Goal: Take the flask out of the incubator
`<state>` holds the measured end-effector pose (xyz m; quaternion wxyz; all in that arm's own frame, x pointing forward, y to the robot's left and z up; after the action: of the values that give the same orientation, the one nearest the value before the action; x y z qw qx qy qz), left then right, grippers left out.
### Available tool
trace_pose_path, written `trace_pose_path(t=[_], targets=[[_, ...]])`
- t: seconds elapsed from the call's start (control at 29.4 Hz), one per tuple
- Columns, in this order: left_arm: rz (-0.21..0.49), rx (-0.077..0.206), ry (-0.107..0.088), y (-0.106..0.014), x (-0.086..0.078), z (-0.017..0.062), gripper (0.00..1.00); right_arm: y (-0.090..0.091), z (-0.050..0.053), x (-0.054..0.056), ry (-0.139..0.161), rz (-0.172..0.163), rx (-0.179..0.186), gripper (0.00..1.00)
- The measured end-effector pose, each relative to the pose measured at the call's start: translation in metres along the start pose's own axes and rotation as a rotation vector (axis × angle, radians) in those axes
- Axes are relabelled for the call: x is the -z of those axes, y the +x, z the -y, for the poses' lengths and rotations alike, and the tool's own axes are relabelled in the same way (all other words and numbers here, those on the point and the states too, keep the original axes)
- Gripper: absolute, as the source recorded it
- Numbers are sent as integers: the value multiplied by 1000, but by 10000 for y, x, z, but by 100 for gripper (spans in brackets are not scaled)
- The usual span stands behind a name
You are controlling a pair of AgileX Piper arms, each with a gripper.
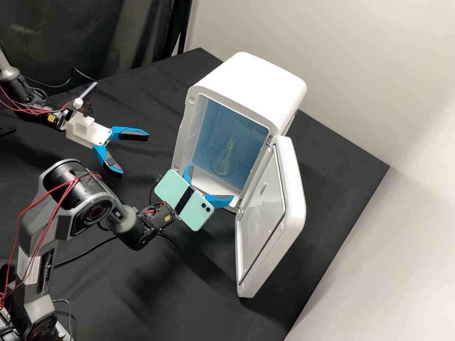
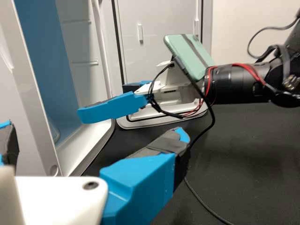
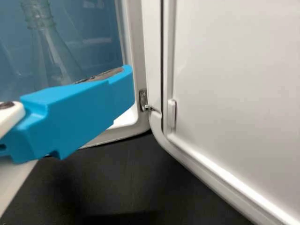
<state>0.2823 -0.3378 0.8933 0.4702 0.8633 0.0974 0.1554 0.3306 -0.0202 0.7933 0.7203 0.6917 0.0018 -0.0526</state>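
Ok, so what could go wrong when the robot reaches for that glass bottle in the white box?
1. The flask stands upright at the back of the incubator. A nudge from the open right gripper, now at the opening, might tip it over.
2. The flask is smooth glass, so it could slip if it is pinched badly.
3. The open door is close beside that gripper, so the arm might bump it.

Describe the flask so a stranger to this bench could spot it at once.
Find the white incubator on the black bench, its door swung open. Inside its blue chamber stands the flask. It is the only clear glass thing there: a cone with a narrow neck, unlike the solid blue fingers of the right hand at the opening.
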Motion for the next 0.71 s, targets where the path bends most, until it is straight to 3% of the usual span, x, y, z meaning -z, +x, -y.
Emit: trace_pose_path(t=[0.27, 0.51, 0.71], targets=[[0, 0, 0, 0, 0, 0, 100, 109, -47, 84, -58, -100, -50, 100], [0, -2, 0, -2, -2, -7, 100, 159, -61, 155, -64, -127, -59, 100], [2, -9, 1, -8, -6, -27, 100, 243, -13, 154, -69, -132, -48, 100]])
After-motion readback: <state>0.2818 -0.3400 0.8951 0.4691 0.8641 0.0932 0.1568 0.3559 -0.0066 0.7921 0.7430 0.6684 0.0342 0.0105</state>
